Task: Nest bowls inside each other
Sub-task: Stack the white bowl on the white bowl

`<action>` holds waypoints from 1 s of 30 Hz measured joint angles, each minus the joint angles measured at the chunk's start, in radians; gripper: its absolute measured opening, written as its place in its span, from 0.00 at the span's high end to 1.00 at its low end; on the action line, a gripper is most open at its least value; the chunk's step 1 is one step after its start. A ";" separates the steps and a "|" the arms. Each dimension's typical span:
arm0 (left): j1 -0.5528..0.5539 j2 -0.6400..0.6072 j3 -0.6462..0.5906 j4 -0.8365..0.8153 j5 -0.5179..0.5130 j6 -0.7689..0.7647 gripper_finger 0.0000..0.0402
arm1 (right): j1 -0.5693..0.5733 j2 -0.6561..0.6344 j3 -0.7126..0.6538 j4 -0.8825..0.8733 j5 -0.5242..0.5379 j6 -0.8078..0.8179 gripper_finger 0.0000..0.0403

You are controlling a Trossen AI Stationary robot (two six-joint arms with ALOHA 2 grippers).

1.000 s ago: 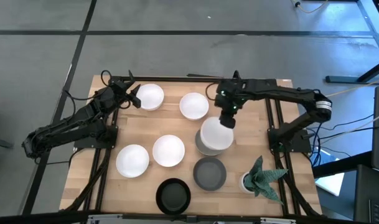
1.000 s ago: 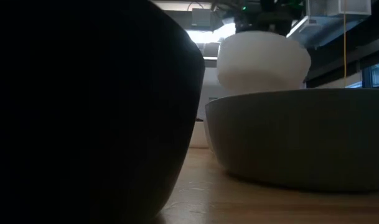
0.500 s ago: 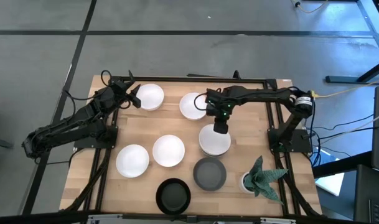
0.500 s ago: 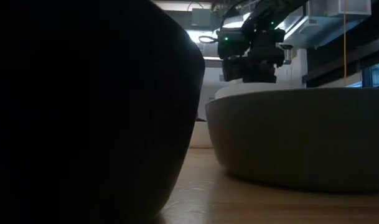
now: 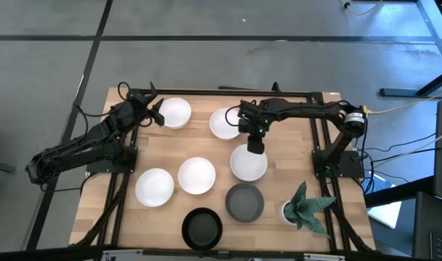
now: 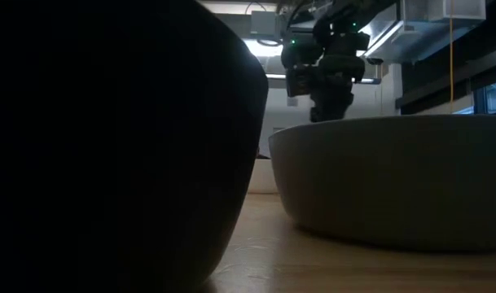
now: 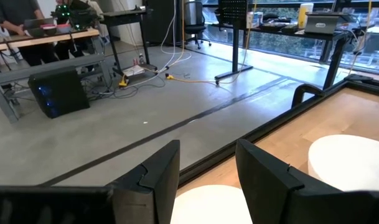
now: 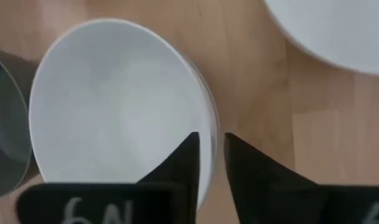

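Your right end effector (image 5: pixel 255 147) hovers narrowly parted over the nested white bowl's (image 5: pixel 248 162) rim on the wooden bench (image 5: pixel 215 153); the left end effector (image 5: pixel 157 113), spread, waits beside another white bowl (image 5: pixel 175 112). Grey concrete floor (image 5: pixel 206 43) surrounds.

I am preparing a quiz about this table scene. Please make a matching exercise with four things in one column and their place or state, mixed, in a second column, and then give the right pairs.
Things:
1. black bowl
2. grey bowl
3. right pincer
4. left pincer

Places or states:
A. at the rim of a white bowl in the middle of the table
B. beside the white bowl at the far left corner
C. at the table's near edge
D. between the black bowl and the potted plant

Pairs: 1-C, 2-D, 3-A, 4-B
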 joint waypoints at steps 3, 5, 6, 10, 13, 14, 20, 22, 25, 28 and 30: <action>0.000 0.000 0.000 0.000 0.000 0.000 0.62 | -0.003 0.000 0.016 0.004 0.000 -0.030 0.69; 0.000 0.000 0.000 0.000 0.000 0.000 0.62 | -0.005 0.000 0.032 0.005 0.001 -0.046 0.63; 0.000 0.000 0.000 0.000 0.000 0.000 0.62 | -0.007 -0.001 0.040 0.011 0.007 -0.050 0.61; 0.000 0.000 0.000 0.000 0.000 0.000 0.62 | -0.010 -0.001 0.069 0.054 0.088 -0.052 0.53; 0.000 0.000 0.000 0.000 0.000 0.000 0.62 | -0.010 -0.001 0.074 0.071 0.107 -0.110 0.50; 0.000 0.000 0.000 0.000 0.000 0.000 0.62 | -0.010 -0.001 0.074 0.088 0.108 -0.147 0.49; 0.000 0.000 0.000 0.000 0.000 0.001 0.62 | -0.009 -0.001 0.074 0.221 0.107 -0.330 0.49; 0.000 0.000 0.000 0.000 0.000 0.001 0.62 | -0.009 -0.001 0.074 0.240 0.107 -0.340 0.50; 0.000 0.000 0.000 -0.004 0.000 0.001 0.62 | -0.009 0.011 0.074 0.253 0.107 -0.334 0.52; 0.000 0.000 0.000 -0.020 0.000 0.001 0.62 | -0.009 0.042 0.074 0.254 0.106 -0.336 0.55; 0.000 0.000 0.000 -0.026 0.000 0.001 0.62 | -0.006 0.068 0.074 0.256 0.106 -0.336 0.57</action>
